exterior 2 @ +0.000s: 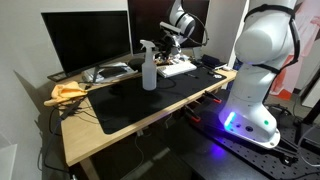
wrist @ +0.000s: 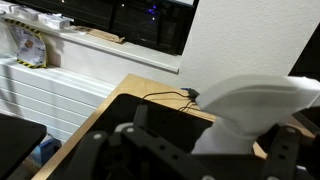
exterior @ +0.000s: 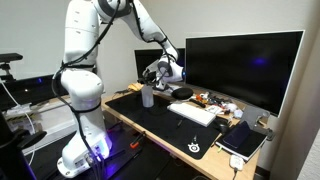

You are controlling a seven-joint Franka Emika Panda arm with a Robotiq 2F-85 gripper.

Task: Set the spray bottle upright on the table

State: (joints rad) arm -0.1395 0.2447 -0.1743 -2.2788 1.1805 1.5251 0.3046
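The spray bottle (exterior 2: pixel 149 66), pale whitish with a narrow spray head, stands upright on the black mat of the light-wood table (exterior 2: pixel 85 140). It also shows in an exterior view (exterior: pixel 147 95) near the mat's edge. My gripper (exterior 2: pixel 179 38) hangs above the table beside and level with the bottle's spray head, apart from it, and also shows in an exterior view (exterior: pixel 165 72). In the wrist view the bottle's white spray head (wrist: pixel 250 105) fills the right side, close ahead of my gripper (wrist: pixel 195 165). The dark fingers stand wide apart, open and empty.
A large dark monitor (exterior: pixel 245 65) and a second monitor (exterior 2: pixel 85 40) stand at the back. A white keyboard (exterior: pixel 195 112) lies on the mat and a tablet (exterior: pixel 243 140) beside the mat. A yellow cloth (exterior 2: pixel 65 93) lies at the table's end. Cables (wrist: pixel 170 97) cross the wood.
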